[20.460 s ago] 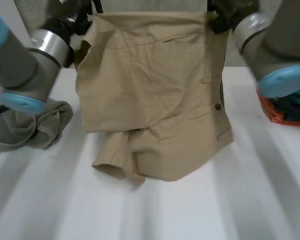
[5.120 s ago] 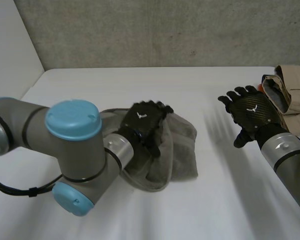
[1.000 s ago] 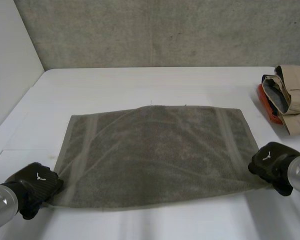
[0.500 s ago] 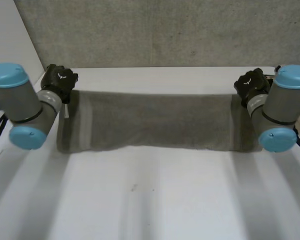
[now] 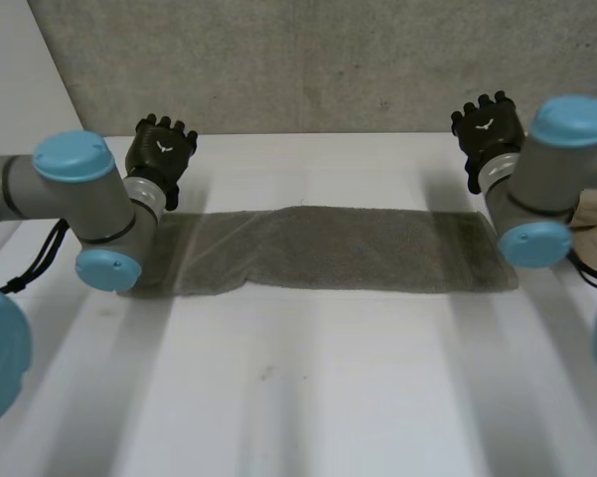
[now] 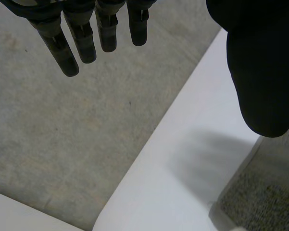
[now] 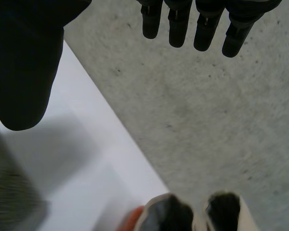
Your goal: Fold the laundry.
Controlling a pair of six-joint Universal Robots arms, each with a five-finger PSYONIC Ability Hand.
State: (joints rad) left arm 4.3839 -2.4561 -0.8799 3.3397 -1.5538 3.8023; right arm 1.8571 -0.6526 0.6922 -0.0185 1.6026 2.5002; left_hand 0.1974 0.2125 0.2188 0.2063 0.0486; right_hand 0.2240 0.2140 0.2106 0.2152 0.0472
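Towel (image 5: 328, 248) lies flat on table (image 5: 308, 397), long narrow strip between arms. Left hand (image 5: 159, 154), right hand (image 5: 487, 129) raised beyond far corners; fingers (image 6: 84, 43) straight, spread, holding nothing. Judgement: hands clear so strip lies undisturbed; crosswise fold next.

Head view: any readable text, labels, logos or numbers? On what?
No words or numbers can be read anywhere.
Left hand: small white emblem on its back, a shape, no letters.
Right hand: same emblem on its back, no letters.
Towel: no tag or print showing.
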